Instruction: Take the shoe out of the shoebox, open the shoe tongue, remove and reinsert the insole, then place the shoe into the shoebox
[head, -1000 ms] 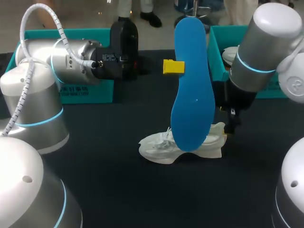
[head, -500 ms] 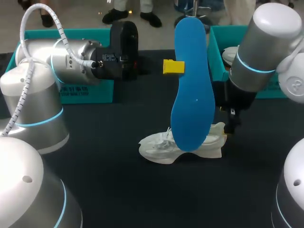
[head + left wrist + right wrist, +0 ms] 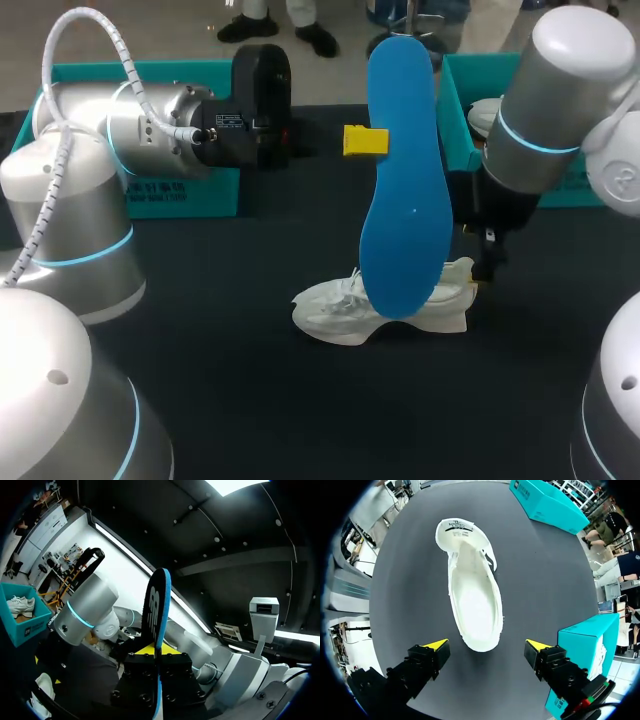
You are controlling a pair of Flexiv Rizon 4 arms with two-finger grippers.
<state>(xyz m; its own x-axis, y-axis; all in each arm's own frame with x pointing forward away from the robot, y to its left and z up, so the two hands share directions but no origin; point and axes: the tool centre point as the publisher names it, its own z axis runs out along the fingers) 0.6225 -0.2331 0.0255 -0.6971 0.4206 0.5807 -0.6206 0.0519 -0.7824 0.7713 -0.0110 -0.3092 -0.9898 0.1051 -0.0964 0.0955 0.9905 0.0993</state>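
A blue insole [image 3: 405, 180] stands upright in the air over the middle of the table, its lower end in front of the white shoe [image 3: 345, 312]. My left gripper [image 3: 372, 140] is shut on the insole's edge; in the left wrist view the insole [image 3: 156, 605] rises edge-on from between the fingers of that gripper [image 3: 155, 653]. The shoe [image 3: 472, 595] lies on the black table with its tongue folded forward and its inside bare. My right gripper [image 3: 486, 645] hangs open just above the heel, one yellow tip on either side, touching nothing.
A teal shoebox [image 3: 130, 190] stands at the back left behind my left arm. A second teal box [image 3: 462, 110] at the back right holds another white shoe [image 3: 19, 604]. The black tabletop [image 3: 300, 400] stretches in front of the shoe.
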